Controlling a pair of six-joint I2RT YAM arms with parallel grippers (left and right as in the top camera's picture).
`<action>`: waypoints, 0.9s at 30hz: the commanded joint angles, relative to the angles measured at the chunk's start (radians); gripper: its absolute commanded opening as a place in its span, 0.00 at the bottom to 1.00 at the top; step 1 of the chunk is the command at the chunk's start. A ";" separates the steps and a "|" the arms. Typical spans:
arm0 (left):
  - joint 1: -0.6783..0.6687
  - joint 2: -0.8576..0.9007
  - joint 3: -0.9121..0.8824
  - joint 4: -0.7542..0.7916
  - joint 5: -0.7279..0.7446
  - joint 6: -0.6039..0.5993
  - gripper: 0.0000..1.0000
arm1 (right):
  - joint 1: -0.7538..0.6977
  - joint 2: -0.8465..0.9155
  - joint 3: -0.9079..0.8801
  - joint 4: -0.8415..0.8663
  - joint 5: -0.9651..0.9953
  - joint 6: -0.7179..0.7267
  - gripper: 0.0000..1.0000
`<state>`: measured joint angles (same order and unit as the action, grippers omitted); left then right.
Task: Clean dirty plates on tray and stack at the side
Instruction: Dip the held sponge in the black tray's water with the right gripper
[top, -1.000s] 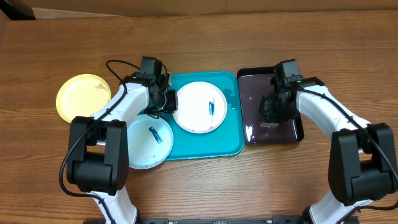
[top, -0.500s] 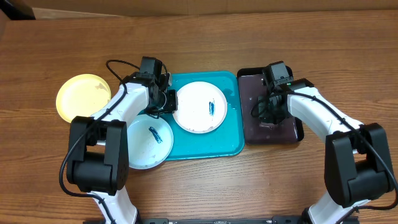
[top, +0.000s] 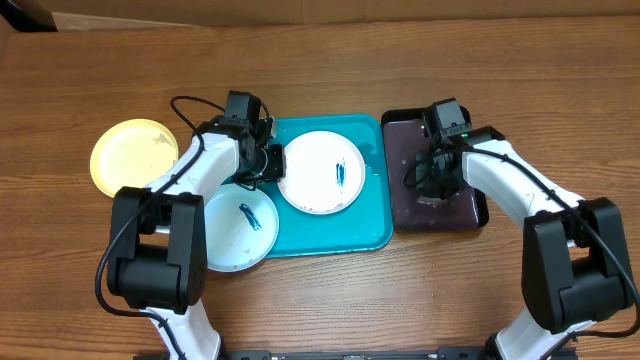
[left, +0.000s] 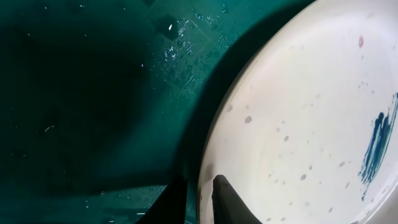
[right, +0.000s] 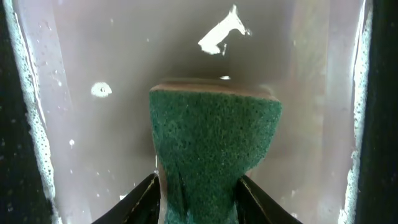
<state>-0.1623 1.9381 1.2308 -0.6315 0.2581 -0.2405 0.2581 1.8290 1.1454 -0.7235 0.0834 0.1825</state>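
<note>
On the turquoise tray (top: 345, 235) lies a white plate (top: 320, 172) with a blue smear. My left gripper (top: 268, 162) is shut on that plate's left rim. In the left wrist view the left gripper (left: 199, 186) has one finger under the white plate (left: 298, 118) and one on top, over the tray (left: 93, 93). A pale blue plate (top: 238, 232), also smeared, overlaps the tray's front left corner. A yellow plate (top: 133, 157) rests on the table to the left. My right gripper (top: 437, 185) (right: 199, 183) is shut on a green sponge (right: 214, 130).
A black tray (top: 400, 160) with a wet purple inside stands right of the turquoise tray, and the sponge and right gripper are inside it. A cable loops behind the left arm. Bare wooden table lies beyond and in front of both trays.
The right gripper has shifted left inside the black tray and closed on the sponge. The left gripper and the plates have not moved.
</note>
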 joint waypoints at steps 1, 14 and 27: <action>-0.001 0.004 -0.010 0.000 0.002 -0.014 0.18 | 0.005 0.002 -0.023 0.020 0.006 0.000 0.39; -0.001 0.004 -0.010 0.002 0.001 -0.014 0.19 | 0.005 0.002 0.148 -0.145 0.005 -0.001 0.04; -0.001 0.004 -0.010 0.008 0.002 -0.039 0.04 | 0.005 0.002 0.209 -0.233 0.002 -0.089 0.04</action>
<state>-0.1623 1.9381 1.2301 -0.6201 0.2581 -0.2562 0.2581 1.8309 1.3293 -0.9527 0.0853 0.1543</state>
